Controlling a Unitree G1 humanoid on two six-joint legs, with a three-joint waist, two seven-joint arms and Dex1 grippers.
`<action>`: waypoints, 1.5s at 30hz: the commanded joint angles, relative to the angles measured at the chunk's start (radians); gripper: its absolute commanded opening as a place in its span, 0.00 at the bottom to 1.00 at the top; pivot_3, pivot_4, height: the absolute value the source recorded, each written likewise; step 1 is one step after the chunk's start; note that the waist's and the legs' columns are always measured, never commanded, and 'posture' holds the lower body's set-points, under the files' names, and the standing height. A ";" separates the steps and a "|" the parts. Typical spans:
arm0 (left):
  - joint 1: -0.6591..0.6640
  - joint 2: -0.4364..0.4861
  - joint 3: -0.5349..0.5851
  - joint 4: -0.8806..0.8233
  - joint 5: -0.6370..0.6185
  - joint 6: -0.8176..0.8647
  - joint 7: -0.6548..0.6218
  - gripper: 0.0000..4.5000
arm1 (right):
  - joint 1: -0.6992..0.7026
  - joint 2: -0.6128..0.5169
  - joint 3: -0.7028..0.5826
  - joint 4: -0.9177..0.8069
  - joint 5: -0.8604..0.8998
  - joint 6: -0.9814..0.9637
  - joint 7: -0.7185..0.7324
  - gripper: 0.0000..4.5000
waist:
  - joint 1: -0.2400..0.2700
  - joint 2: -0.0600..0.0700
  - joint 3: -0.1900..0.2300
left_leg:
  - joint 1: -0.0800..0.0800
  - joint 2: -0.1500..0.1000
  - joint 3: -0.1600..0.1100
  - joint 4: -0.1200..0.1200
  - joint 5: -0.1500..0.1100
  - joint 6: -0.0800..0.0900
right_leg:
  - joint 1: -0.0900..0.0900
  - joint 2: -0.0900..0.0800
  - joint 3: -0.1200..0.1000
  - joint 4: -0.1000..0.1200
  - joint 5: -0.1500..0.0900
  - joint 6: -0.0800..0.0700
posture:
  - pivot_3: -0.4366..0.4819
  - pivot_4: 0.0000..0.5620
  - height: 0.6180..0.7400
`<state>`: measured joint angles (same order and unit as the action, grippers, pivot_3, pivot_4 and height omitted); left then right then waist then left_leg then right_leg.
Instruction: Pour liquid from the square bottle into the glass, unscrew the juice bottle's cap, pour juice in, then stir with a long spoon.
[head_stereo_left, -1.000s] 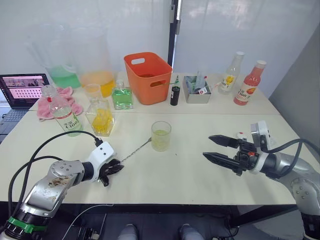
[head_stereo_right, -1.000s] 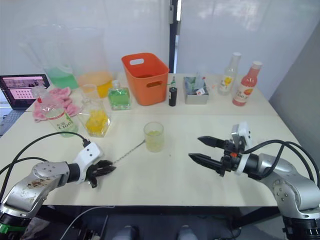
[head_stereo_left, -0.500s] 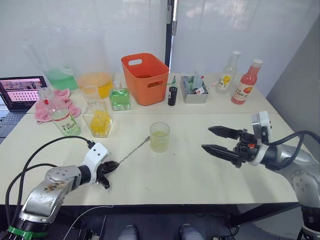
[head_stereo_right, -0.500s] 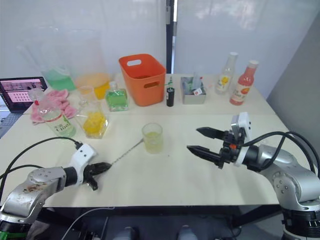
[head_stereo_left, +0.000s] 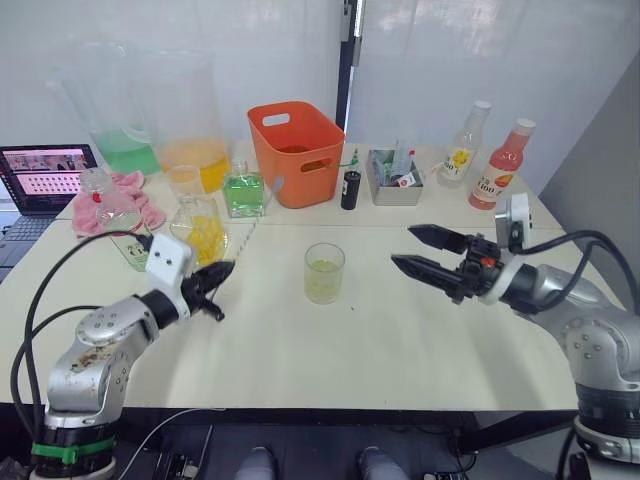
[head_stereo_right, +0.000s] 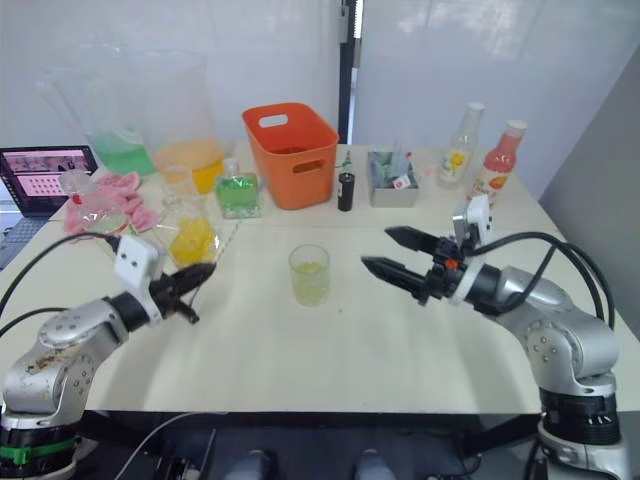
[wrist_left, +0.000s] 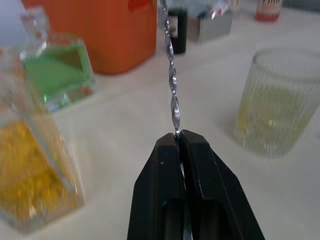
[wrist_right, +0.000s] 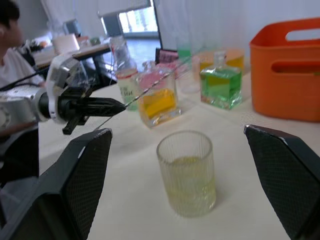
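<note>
While the glass (head_stereo_left: 323, 272) stands mid-table with pale yellow liquid low in it, the left gripper (head_stereo_left: 216, 275) is raised off the table to its left, fingers pinched on the end of the spoon (head_stereo_left: 249, 228), whose thin stem slants up and away toward the orange bin (head_stereo_left: 297, 152). The right gripper (head_stereo_left: 418, 250) hovers to the right of the glass, fingers spread wide and holding nothing. The juice bottle (head_stereo_left: 112, 217) stands at the far left, partly behind the left arm, beside a square bottle (head_stereo_left: 203, 228) of yellow liquid. In the left wrist view, the black fingers (wrist_left: 161, 175) close tight on the twisted stem, the glass off to one side. In the right wrist view, the glass sits between the two parted fingers (wrist_right: 85, 165), apart from both; beyond it the left gripper holds the spoon.
</note>
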<state>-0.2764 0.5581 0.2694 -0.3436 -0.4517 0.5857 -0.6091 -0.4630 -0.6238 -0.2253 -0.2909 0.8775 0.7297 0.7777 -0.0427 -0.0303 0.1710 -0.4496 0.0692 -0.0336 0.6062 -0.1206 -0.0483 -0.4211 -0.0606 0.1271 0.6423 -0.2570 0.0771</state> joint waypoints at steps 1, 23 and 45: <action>-0.051 0.001 0.013 -0.057 -0.064 0.010 0.000 0.02 | -0.043 0.026 -0.006 -0.045 0.025 0.009 -0.058 1.00 | 0.000 0.000 0.000 | 0.000 0.000 0.000 0.000 0.000 0.000 | 0.000 0.000 0.000 0.000 0.000 0.001 | 0.48 0.27 0.88; -0.201 0.031 -0.232 -0.121 -0.044 0.025 -0.020 0.02 | -0.354 0.404 -0.029 0.155 0.262 0.285 -0.580 1.00 | -0.004 0.000 0.000 | -0.003 0.000 -0.002 0.000 0.000 0.001 | -0.002 0.001 0.000 0.001 0.004 0.007 | 0.48 0.27 0.88; -0.215 -0.009 -0.245 -0.110 -0.029 0.027 0.017 0.00 | -0.347 0.529 -0.067 0.146 0.391 0.225 -0.822 0.00 | -0.007 0.000 0.000 | -0.004 0.000 -0.003 0.000 0.000 0.001 | -0.002 0.001 -0.001 0.001 0.004 0.007 | 0.48 0.27 0.88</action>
<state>-0.4683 0.5523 0.0198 -0.4340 -0.4867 0.6309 -0.5986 -0.7952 -0.0995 -0.2848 -0.1171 1.2408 0.9813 -0.0426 -0.0494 -0.0300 0.1712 -0.4531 0.0692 -0.0362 0.6058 -0.1202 -0.0476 -0.4235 -0.0594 0.1263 0.6431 -0.2528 0.0843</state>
